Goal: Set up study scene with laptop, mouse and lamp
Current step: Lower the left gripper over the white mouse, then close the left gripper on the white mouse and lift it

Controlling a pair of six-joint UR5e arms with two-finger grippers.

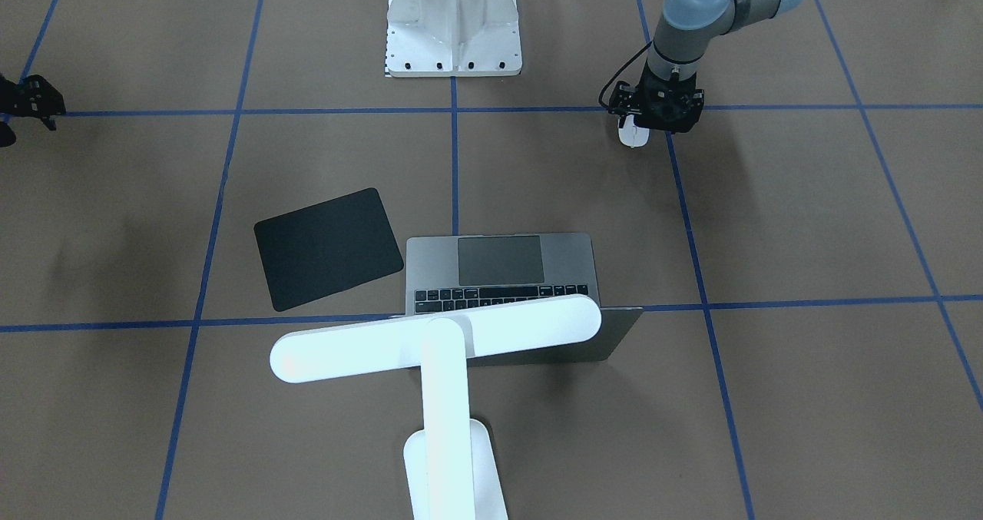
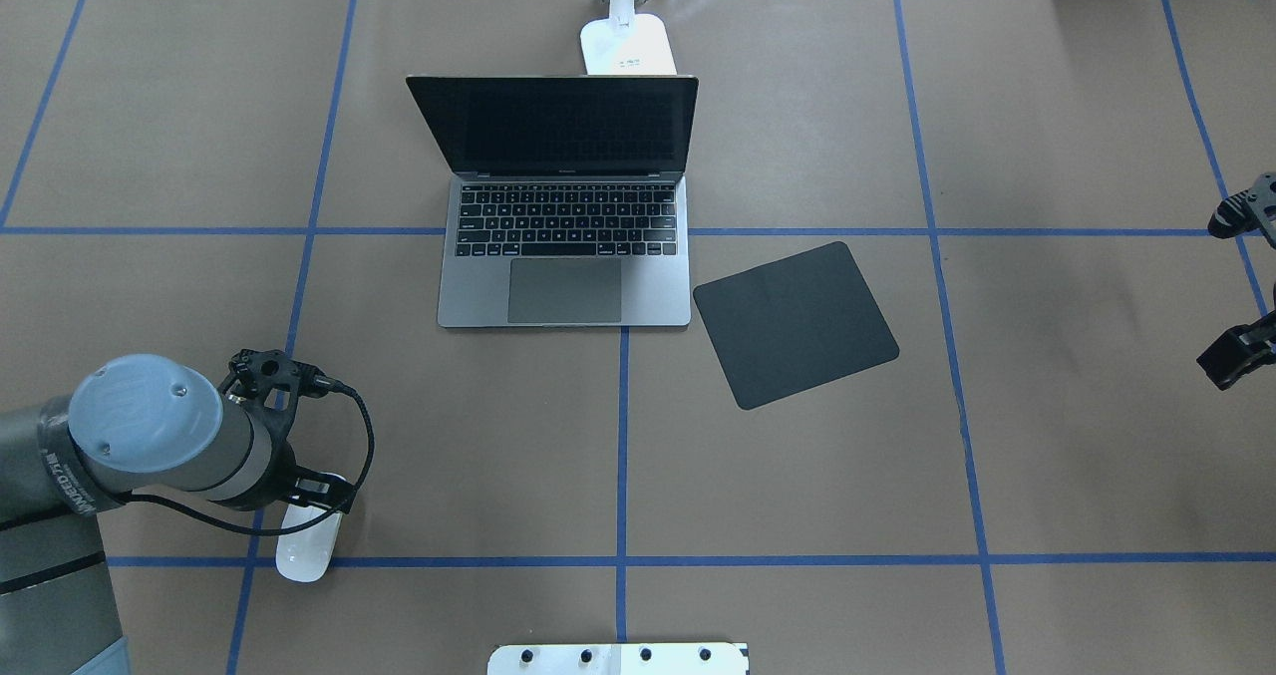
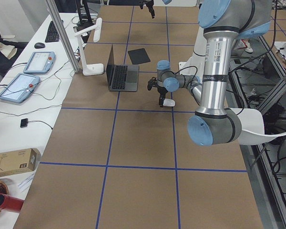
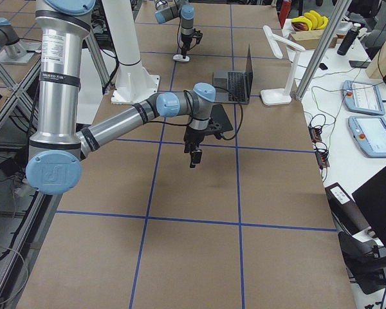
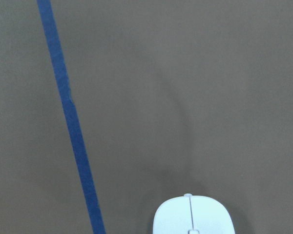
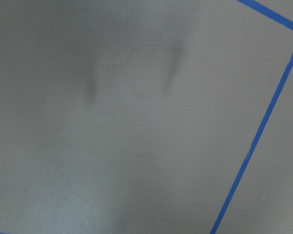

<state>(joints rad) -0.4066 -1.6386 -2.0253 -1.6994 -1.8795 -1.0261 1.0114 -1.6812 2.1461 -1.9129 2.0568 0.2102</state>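
The open space-grey laptop (image 2: 565, 256) sits mid-table with its screen dark. The white T-shaped lamp (image 1: 438, 339) stands behind it, its bar head above its own base. The small white mouse (image 2: 307, 547) lies on the brown table on a blue tape line, also in the left wrist view (image 5: 193, 217). My left gripper (image 1: 655, 113) points down right over the mouse's end; it is wide open. My right gripper (image 4: 193, 156) hangs above bare table far to the right, holding nothing that I can see.
A black mouse pad (image 2: 796, 323) lies tilted just right of the laptop. The white bolted pedestal (image 1: 453, 24) stands at the robot's edge. Blue tape lines grid the brown table (image 2: 498, 436).
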